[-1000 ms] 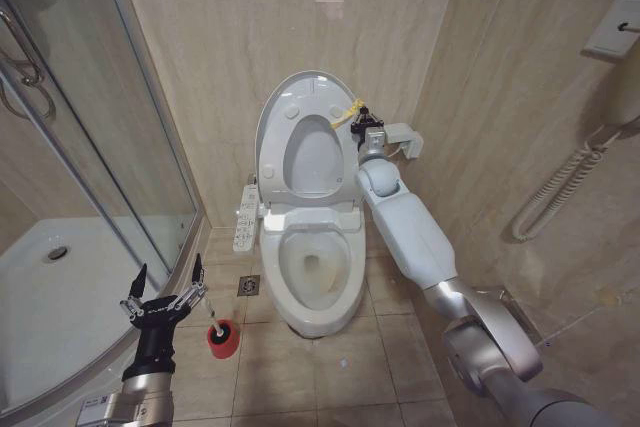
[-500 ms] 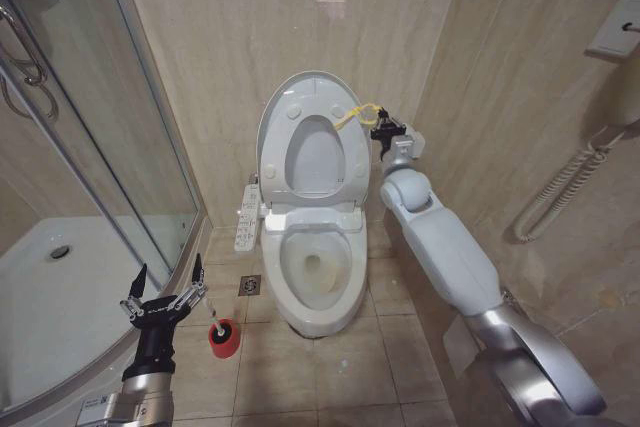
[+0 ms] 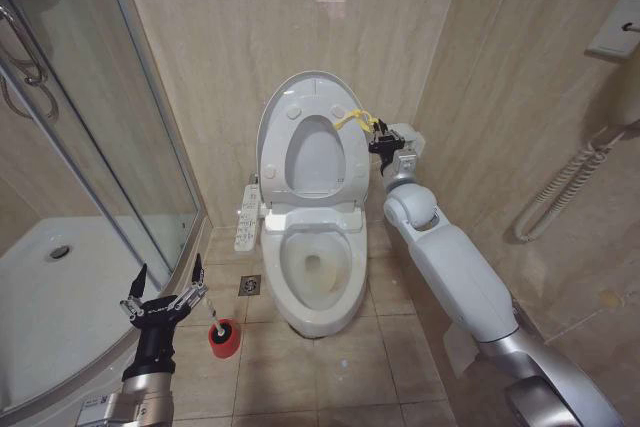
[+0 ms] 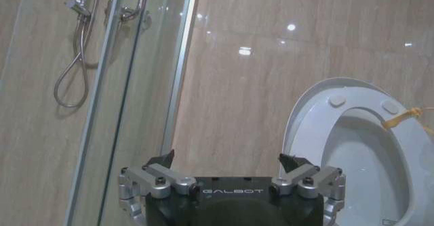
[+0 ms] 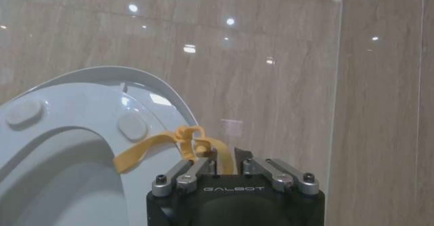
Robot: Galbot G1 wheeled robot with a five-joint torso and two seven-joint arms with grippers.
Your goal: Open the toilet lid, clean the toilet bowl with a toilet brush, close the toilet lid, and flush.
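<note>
The toilet lid [image 3: 300,82] stands upright against the back wall with the ring seat raised against it. Its yellow strap [image 3: 355,119] runs to my right gripper [image 3: 378,135]. In the right wrist view the strap [image 5: 146,147] passes between the nearly closed fingers of the right gripper [image 5: 229,162]. The toilet bowl [image 3: 285,292] is uncovered and stained yellowish inside. The toilet brush [image 3: 214,325] stands in its red holder [image 3: 224,340] on the floor left of the bowl. Just left of the holder, my left gripper [image 3: 165,285] stands open and holds nothing.
A glass shower screen [image 3: 120,147] and white shower tray [image 3: 50,287] take up the left side. A button panel [image 3: 246,217] sticks out from the bowl's left side. A floor drain [image 3: 248,285] lies near the holder. A coiled cord hangs at the right wall.
My right arm has swung to the right, away from the lid's edge, taking the yellow strap with it. The lid stays upright. The left arm has not moved.
</note>
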